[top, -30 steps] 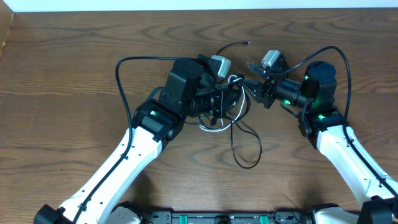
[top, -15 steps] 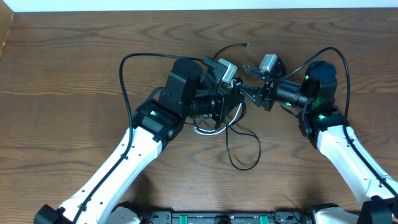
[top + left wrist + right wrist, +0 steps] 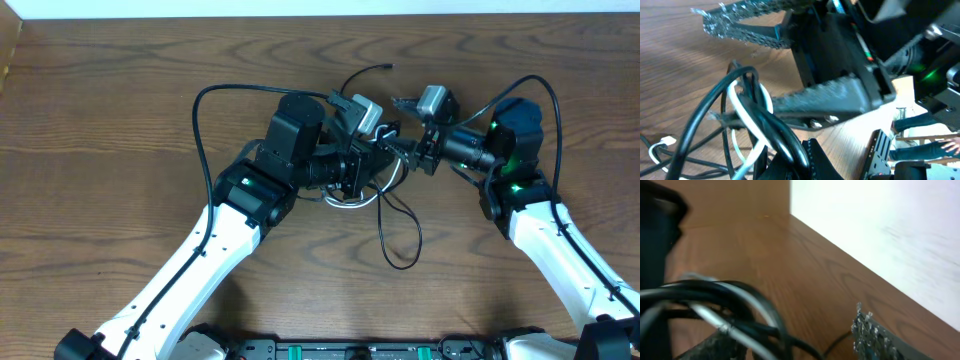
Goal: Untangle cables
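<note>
The cables [image 3: 412, 235] are a knot of thin black cords and one white cord [image 3: 345, 203] at the table's middle. A black loop trails toward the front and a plug end [image 3: 386, 68] points to the back. My left gripper [image 3: 376, 162] is shut on the cables; in the left wrist view a black cord [image 3: 765, 120] runs between its fingers [image 3: 817, 160]. My right gripper [image 3: 398, 150] stands open facing it. Its toothed fingers [image 3: 875, 337] straddle the black and white cords [image 3: 740, 315] without pinching them. The same fingers [image 3: 830, 95] show in the left wrist view.
Thicker black arm cables [image 3: 200, 110] [image 3: 548, 92] arch over the left arm and the right arm. The wooden table [image 3: 100, 110] ends at a white wall along the back. Black hardware [image 3: 880, 150] sits at the table's front edge.
My right gripper has opened wider and stayed almost in place by the left gripper. The hanging black loop has swung and narrowed. The left gripper keeps its hold.
</note>
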You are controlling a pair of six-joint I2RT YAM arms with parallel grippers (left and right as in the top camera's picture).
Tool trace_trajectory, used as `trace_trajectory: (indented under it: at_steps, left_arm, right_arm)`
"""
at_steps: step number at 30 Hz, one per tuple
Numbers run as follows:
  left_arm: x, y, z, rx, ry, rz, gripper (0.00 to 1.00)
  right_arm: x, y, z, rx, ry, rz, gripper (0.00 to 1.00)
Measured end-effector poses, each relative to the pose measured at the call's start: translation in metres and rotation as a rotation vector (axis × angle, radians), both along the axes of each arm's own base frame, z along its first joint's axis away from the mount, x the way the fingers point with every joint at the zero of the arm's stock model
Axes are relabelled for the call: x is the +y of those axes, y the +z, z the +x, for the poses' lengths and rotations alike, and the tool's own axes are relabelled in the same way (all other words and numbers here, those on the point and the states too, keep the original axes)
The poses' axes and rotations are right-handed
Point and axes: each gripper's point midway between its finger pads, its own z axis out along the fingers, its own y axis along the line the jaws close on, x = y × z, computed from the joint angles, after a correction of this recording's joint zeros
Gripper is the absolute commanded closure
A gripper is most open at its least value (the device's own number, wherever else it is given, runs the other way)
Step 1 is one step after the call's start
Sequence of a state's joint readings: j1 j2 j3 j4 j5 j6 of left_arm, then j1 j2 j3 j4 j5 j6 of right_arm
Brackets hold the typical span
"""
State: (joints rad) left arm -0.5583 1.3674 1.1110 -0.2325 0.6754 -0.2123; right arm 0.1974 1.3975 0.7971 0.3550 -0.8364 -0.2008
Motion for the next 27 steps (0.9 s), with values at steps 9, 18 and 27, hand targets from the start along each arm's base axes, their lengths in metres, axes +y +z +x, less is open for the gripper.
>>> trace_trajectory:
  at_steps: [9, 18, 27]
  left_arm:
    - [0.004, -0.009, -0.003, 0.024, 0.0, 0.033, 0.92]
    - [0.009, -0.013, 0.002, 0.005, 0.029, 0.066, 0.92]
    - [0.025, -0.027, 0.018, -0.002, 0.155, 0.159, 0.93]
  right_arm:
    - [-0.008, -0.008, 0.017, 0.052, -0.149, -0.017, 0.38]
    - [-0.011, -0.01, 0.021, 0.063, -0.181, -0.016, 0.38]
    - [-0.003, -0.006, 0.011, 0.028, -0.09, -0.016, 0.33]
